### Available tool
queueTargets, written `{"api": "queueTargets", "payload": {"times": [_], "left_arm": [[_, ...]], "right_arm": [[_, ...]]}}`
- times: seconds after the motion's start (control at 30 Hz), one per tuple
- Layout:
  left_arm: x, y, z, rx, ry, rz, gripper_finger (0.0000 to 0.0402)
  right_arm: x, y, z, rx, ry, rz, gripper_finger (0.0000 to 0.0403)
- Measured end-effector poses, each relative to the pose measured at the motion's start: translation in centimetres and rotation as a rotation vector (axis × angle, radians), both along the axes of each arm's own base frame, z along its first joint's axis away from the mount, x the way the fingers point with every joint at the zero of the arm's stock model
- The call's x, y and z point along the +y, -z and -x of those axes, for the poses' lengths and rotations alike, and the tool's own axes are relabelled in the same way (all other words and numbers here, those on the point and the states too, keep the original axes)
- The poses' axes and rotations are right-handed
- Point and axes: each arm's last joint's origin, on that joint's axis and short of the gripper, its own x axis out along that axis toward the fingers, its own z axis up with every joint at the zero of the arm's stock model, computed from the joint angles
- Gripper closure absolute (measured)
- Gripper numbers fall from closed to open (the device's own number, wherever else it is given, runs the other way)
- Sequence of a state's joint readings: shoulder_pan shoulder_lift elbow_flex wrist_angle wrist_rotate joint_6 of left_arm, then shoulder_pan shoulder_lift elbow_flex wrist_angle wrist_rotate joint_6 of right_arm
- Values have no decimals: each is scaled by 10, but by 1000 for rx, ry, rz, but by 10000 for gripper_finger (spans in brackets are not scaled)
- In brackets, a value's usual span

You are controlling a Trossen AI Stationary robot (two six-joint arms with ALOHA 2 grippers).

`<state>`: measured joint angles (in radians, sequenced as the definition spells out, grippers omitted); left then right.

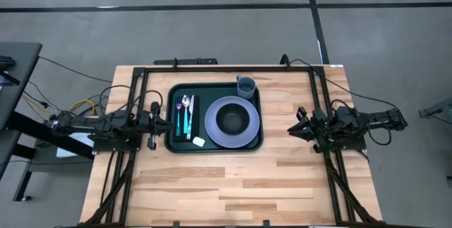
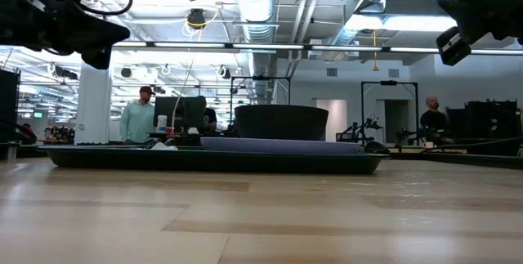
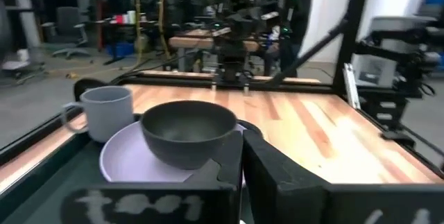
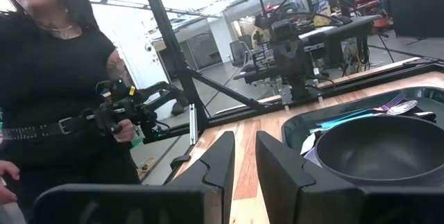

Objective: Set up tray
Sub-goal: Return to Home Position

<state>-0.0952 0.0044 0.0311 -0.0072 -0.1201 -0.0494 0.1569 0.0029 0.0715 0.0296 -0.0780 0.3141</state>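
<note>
Viewing the tray (image 1: 212, 90) laid complete at frame centre, we judge the right arm parked clear, the left still moving: left gripper (image 1: 158, 123) seemingly closed at left, right gripper (image 1: 292, 126) narrowly parted at right

a robotics lab, open and industrial: bare silver ducts (image 2: 265, 19) overhead, a grey concrete floor (image 1: 212, 30) with dark tape lines past the wooden table's (image 1: 233, 178) twelve o'clock side (loose cables (image 1: 78, 104) trail off at nine), and a person (image 2: 140, 121) standing by monitors (image 2: 184, 110) near black frame stands (image 2: 382, 105).
</note>
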Motion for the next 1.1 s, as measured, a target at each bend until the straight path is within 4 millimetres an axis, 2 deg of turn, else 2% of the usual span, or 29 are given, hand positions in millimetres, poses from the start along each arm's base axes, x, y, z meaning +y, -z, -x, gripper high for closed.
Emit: {"api": "queueTargets", "payload": {"times": [0.4,0.6,0.73,0.97,1.1], "left_arm": [[12,-6,0,-116,77,44,401],[17,-1,0,-61,65,39,401],[19,1,-1,-38,24,-17,401],[25,7,-3,32,-161,-43,401],[25,8,-3,42,-169,-44,401]], "right_arm": [[0,0,0,0,0,0,349],[0,0,0,0,0,0,349],[0,0,0,0,0,0,349],[0,0,0,0,0,0,349],[0,0,0,0,0,0,349]]}}
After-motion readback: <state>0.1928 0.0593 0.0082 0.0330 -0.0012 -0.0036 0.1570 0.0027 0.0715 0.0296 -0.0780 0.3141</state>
